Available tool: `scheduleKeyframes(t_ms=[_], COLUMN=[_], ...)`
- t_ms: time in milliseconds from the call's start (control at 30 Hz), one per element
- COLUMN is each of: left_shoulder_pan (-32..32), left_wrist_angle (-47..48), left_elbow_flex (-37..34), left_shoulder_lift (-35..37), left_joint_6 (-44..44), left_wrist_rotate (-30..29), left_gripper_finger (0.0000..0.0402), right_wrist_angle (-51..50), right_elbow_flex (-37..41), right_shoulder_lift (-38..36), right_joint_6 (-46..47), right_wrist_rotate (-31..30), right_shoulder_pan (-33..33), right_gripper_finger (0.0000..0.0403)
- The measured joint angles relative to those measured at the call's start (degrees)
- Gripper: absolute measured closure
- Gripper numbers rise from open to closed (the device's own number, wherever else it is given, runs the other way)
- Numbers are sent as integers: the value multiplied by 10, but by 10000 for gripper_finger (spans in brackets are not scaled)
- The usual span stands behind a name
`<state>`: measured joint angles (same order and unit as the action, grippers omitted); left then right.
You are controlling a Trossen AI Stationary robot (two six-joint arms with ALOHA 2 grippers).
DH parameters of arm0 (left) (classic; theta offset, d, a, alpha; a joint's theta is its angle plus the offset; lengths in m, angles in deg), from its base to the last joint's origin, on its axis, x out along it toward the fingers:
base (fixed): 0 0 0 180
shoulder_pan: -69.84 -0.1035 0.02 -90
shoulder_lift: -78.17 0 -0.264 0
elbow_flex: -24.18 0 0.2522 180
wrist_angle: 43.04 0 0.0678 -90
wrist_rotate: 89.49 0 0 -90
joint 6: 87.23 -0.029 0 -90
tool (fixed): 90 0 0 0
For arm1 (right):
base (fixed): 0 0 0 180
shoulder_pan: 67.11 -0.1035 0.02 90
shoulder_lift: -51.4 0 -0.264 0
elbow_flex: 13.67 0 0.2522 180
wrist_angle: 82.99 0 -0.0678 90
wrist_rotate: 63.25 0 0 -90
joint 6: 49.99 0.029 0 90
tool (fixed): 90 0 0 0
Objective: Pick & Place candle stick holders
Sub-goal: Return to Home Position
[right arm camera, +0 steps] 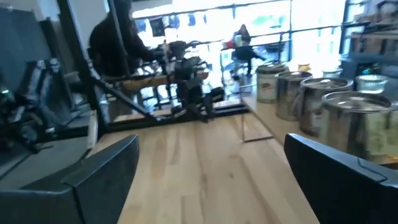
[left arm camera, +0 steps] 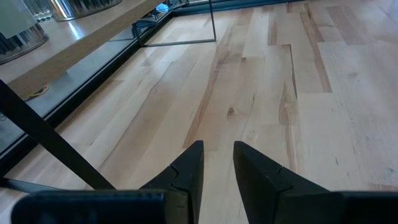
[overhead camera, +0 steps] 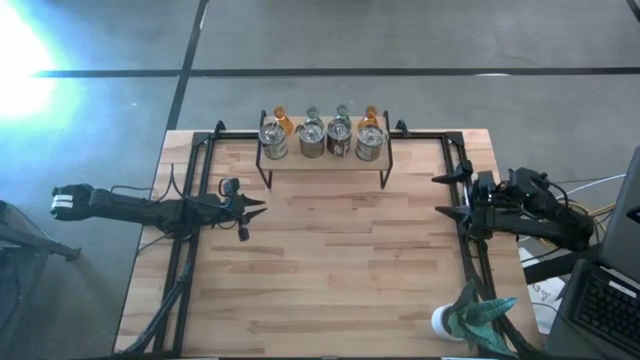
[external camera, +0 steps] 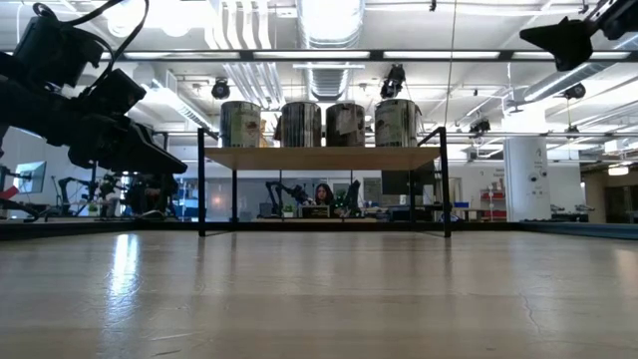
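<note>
1. Over the tabletop (overhead camera: 330, 270), the left tool (left arm camera: 217, 148) at mid-left is barely parted, the right tool (overhead camera: 438, 196) at mid-right spread wide; both empty.
2. Four jar holders (overhead camera: 312, 141) line the shelf (overhead camera: 325, 164), upper centre.
3. From above we see four bulb holders (overhead camera: 281, 121) behind them.

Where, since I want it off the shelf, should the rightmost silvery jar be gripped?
Probably its upright side wall, approached level from the shelf's open front: the rightmost silvery jar has its right side free, though a neighbouring jar stands close.
</note>
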<state>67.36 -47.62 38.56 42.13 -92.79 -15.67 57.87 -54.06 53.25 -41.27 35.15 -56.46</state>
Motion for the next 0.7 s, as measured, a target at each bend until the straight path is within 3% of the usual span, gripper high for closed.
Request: scheduleKeyframes(t_ms=[100, 267, 367, 500, 700], left_shoulder_pan=[0, 0, 0, 0, 0], left_wrist_angle=[0, 0, 0, 0, 0], left_elbow_flex=[0, 0, 0, 0, 0], left_shoulder_lift=[0, 0, 0, 0, 0], left_joint_6=[0, 0, 0, 0, 0], left_wrist_rotate=[0, 0, 0, 0, 0], left_gripper_finger=[310, 310, 310, 310, 310], right_wrist_angle=[0, 7, 88, 206, 250], right_elbow_flex=[5, 48, 103, 162, 212], right_shoulder_lift=[-14, -18, -18, -18, -19], right_joint_6=[3, 19, 31, -72, -140], right_wrist_rotate=[-13, -28, -29, -32, -31], right_shoulder_pan=[0, 0, 0, 0, 0], right_gripper_finger=[36, 116, 163, 210, 246])
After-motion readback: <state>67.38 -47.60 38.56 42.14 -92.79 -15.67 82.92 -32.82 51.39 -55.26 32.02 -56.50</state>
